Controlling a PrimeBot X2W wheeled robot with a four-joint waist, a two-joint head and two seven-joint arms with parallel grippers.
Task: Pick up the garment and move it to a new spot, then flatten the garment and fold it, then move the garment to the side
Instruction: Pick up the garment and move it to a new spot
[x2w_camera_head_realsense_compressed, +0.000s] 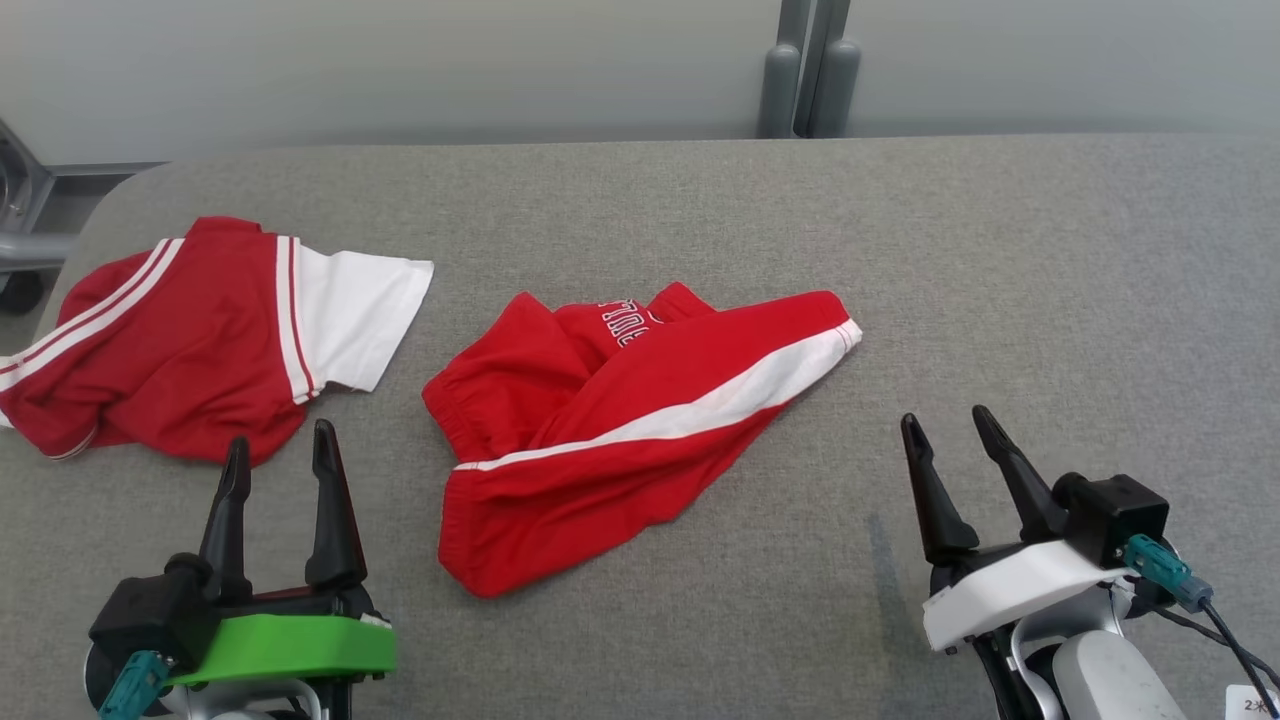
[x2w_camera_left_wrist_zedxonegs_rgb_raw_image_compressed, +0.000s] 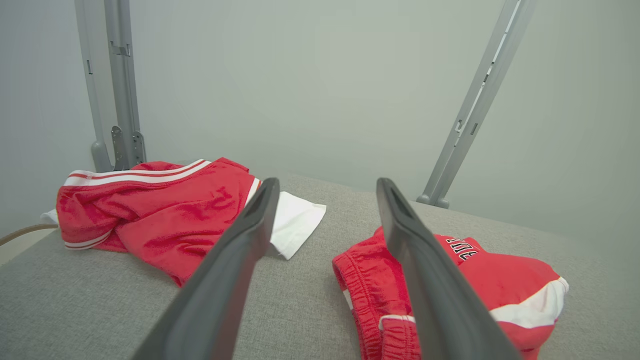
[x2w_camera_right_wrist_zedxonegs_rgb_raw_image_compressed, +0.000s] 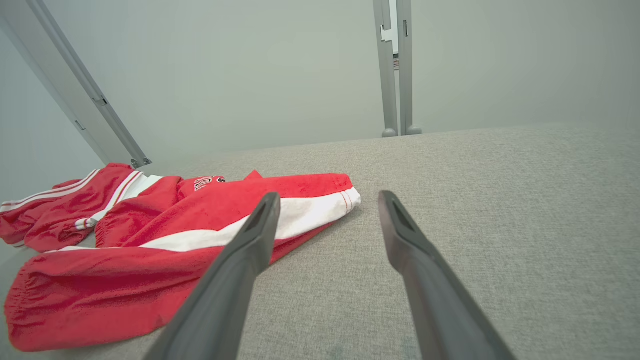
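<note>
Plainly, in the head view the garment (x2w_camera_head_realsense_compressed: 640, 430) lies crumpled mid-way on the grey fabric table (x2w_camera_head_realsense_compressed: 950, 250), long axis running near-left to far-right. The left gripper (x2w_camera_head_realsense_compressed: 280, 437) and right gripper (x2w_camera_head_realsense_compressed: 944, 415) hang nearer, fingers apart, empty.

Left wrist view: a red-and-white top (x2w_camera_left_wrist_zedxonegs_rgb_raw_image_compressed: 160, 210) lies far left.

Right wrist view: open table stretches right, with a pale wall (x2w_camera_right_wrist_zedxonegs_rgb_raw_image_compressed: 250, 65) beyond.
</note>
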